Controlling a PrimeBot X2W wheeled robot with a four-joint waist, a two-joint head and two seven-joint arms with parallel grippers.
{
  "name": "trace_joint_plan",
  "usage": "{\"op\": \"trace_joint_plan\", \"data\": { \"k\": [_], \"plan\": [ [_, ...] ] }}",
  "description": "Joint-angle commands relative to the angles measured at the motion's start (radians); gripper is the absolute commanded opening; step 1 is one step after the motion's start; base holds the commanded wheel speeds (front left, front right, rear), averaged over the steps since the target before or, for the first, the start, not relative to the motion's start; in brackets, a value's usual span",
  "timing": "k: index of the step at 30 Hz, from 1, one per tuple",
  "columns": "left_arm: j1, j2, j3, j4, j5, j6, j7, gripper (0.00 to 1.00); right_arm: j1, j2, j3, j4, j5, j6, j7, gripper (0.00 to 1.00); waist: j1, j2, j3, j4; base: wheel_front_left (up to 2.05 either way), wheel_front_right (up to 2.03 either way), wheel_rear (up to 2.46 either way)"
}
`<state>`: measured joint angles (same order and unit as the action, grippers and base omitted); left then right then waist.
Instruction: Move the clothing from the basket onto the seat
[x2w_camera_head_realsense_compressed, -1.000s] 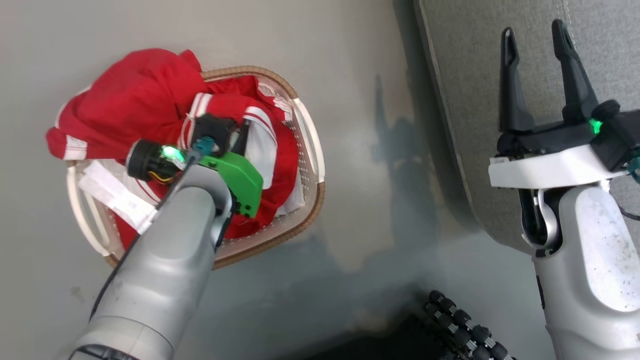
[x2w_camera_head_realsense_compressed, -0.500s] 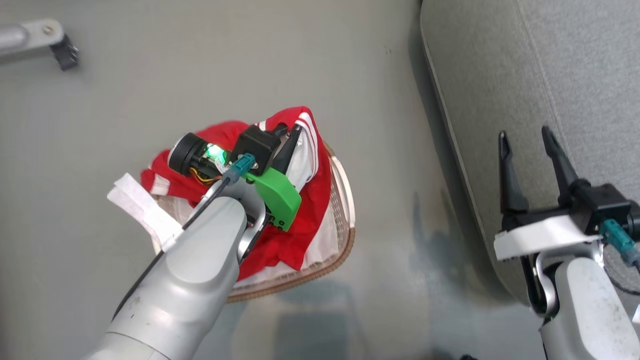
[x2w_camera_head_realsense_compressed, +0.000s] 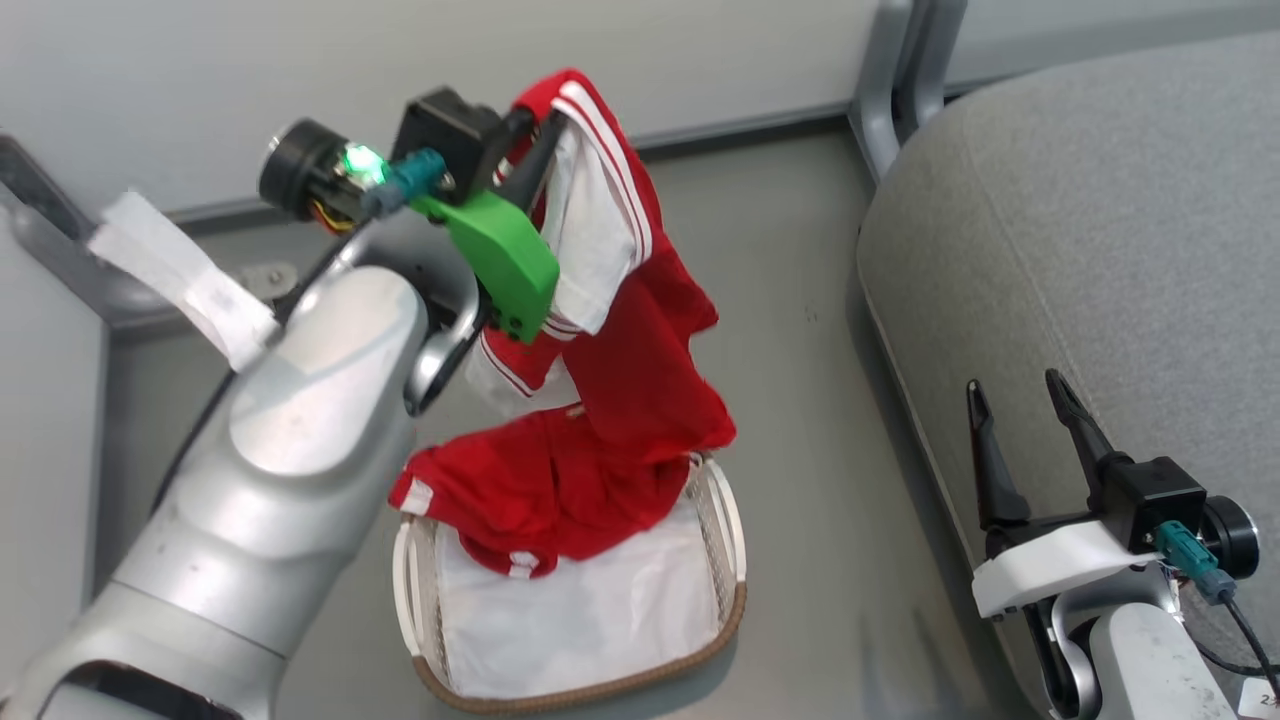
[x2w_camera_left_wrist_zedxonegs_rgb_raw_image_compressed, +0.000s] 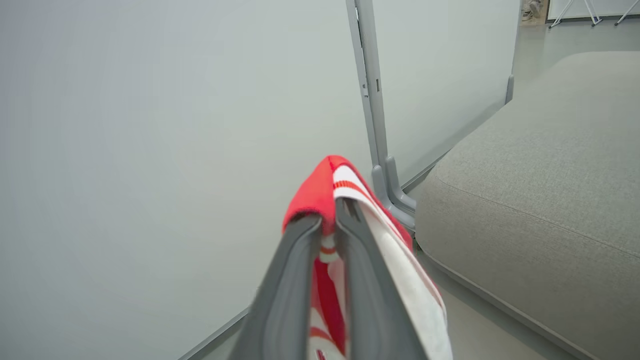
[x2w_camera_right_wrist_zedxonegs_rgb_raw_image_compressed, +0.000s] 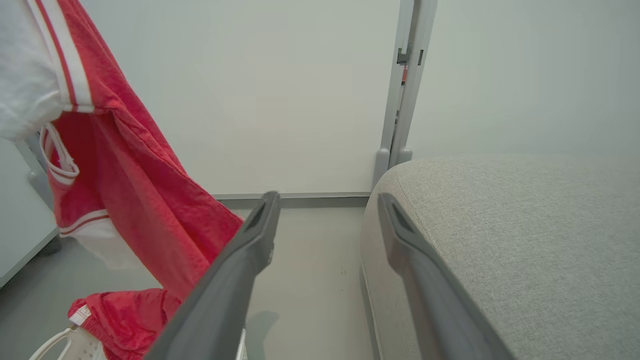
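Observation:
My left gripper (x2w_camera_head_realsense_compressed: 535, 125) is shut on the red clothing (x2w_camera_head_realsense_compressed: 620, 400) and holds it high above the basket (x2w_camera_head_realsense_compressed: 725, 520). The garment hangs down in a long drape, its lower end still resting in the basket on the white liner (x2w_camera_head_realsense_compressed: 590, 610). In the left wrist view the fingers (x2w_camera_left_wrist_zedxonegs_rgb_raw_image_compressed: 300, 265) pinch a red and white striped fold of the clothing (x2w_camera_left_wrist_zedxonegs_rgb_raw_image_compressed: 320, 190). The grey seat (x2w_camera_head_realsense_compressed: 1100, 250) lies to the right. My right gripper (x2w_camera_head_realsense_compressed: 1015, 395) stands open and empty by the seat's edge; in its wrist view the clothing (x2w_camera_right_wrist_zedxonegs_rgb_raw_image_compressed: 125, 200) hangs at the left beside the seat (x2w_camera_right_wrist_zedxonegs_rgb_raw_image_compressed: 500, 250).
A pale wall panel with a grey metal post (x2w_camera_head_realsense_compressed: 895, 90) stands behind the basket and the seat. Another grey frame leg (x2w_camera_head_realsense_compressed: 60, 250) runs at the far left. Grey floor (x2w_camera_head_realsense_compressed: 800, 400) separates the basket from the seat.
My left gripper has risen with the clothing, pulling most of it out of the basket and baring the white liner. The head camera has tilted up, so the whole view has shifted.

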<state>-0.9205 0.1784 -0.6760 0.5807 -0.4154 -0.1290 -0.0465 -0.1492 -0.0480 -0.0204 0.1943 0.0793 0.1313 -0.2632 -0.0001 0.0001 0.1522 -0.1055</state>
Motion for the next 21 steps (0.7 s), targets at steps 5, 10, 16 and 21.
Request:
{"op": "trace_joint_plan", "data": {
  "k": [5,10,16,21],
  "plan": [
    [-0.085,0.023,-0.013,-0.026,-0.051,-0.002,0.042,0.0,-0.011,-0.004,0.045,0.002,-0.006,-0.001,-0.002,1.0,0.0001,-0.0001,-0.137,0.002,0.0,0.0,0.0],
    [-0.142,0.037,-0.038,-0.037,-0.09,-0.002,0.06,0.0,-0.048,-0.004,0.092,0.003,-0.007,-0.001,-0.002,1.0,0.0001,-0.0001,-0.147,-0.004,0.0,0.0,0.0],
    [-0.168,0.038,-0.062,-0.031,-0.126,-0.002,0.053,0.0,-0.112,-0.004,0.22,0.027,0.021,-0.001,-0.002,1.0,0.0001,-0.0001,-0.153,-0.003,0.0,0.0,0.0],
    [-0.174,0.024,-0.092,-0.027,-0.157,-0.002,0.056,0.0,-0.188,-0.004,0.334,0.073,0.041,-0.001,-0.002,1.0,0.0001,-0.0001,-0.162,0.015,0.0,0.0,0.0]
  ]
}}
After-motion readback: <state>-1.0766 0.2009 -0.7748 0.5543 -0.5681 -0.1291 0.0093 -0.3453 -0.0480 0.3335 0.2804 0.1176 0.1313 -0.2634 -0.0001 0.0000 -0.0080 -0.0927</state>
